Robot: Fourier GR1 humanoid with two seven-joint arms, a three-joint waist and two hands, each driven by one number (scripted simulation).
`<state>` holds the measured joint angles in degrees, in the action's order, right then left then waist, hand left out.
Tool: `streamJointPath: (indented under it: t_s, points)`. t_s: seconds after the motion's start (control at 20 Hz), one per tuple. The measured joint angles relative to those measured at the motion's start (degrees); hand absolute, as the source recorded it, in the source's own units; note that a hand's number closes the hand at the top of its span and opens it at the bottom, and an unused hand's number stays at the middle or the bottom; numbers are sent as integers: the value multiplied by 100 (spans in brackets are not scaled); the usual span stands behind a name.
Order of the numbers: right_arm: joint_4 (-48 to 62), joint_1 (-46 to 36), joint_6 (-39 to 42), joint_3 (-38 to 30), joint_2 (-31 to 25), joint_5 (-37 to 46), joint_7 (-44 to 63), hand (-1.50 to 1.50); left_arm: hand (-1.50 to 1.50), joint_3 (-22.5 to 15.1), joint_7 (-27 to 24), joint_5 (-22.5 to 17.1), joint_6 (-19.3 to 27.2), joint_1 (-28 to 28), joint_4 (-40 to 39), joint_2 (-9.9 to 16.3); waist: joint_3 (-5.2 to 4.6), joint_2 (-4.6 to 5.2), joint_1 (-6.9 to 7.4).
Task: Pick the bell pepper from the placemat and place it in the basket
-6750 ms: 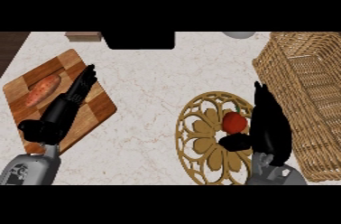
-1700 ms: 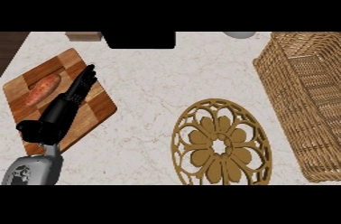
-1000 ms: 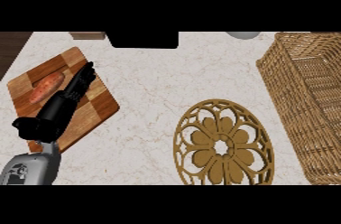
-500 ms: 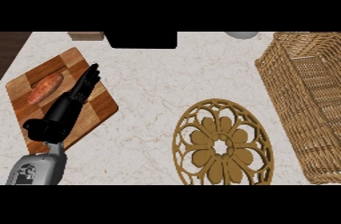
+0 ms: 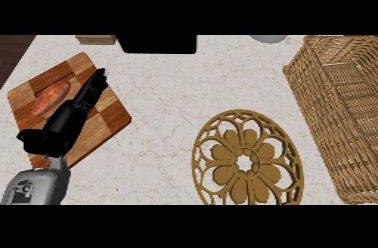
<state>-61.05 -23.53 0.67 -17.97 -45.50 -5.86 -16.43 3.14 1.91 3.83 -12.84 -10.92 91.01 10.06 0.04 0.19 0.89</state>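
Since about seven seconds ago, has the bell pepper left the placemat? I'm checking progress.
Yes. It sat on the right part of the round placemat, under the right hand; now the placemat is bare and neither shows. The pepper is not visible in the basket either.

A wooden cutting board (image 5: 111,117) at the counter's (image 5: 184,92) left bears an orange sweet potato (image 5: 50,98).

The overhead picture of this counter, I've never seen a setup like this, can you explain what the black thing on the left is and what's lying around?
This view looks steeply down from a humanoid robot's head. The black thing is its left robot hand on a grey forearm, fingers straight, resting over a wooden cutting board and holding nothing. An orange vegetable, perhaps a sweet potato, lies on the board. In the middle sits a round openwork placemat with nothing on it, and a wicker basket stands at the right. The right hand and the bell pepper are out of view.
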Motion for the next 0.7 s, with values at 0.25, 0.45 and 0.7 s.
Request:
streamJointPath:
  t_s: [0.25,0.45,0.7]
  points:
    - [718,-425,96,-42,5,231,-477,-150,0,-6,9,69,33,3,4,-49,-1,-4,-27]
    - [1261,-789,295,-109,-34,292,-846,-150,0,-4,100,10,-42,133,182,-54,0,-5,-23]
    - [1677,-1194,801,-383,-187,-56,-775,-150,0,20,144,34,-3,39,156,-79,-1,-7,-36]
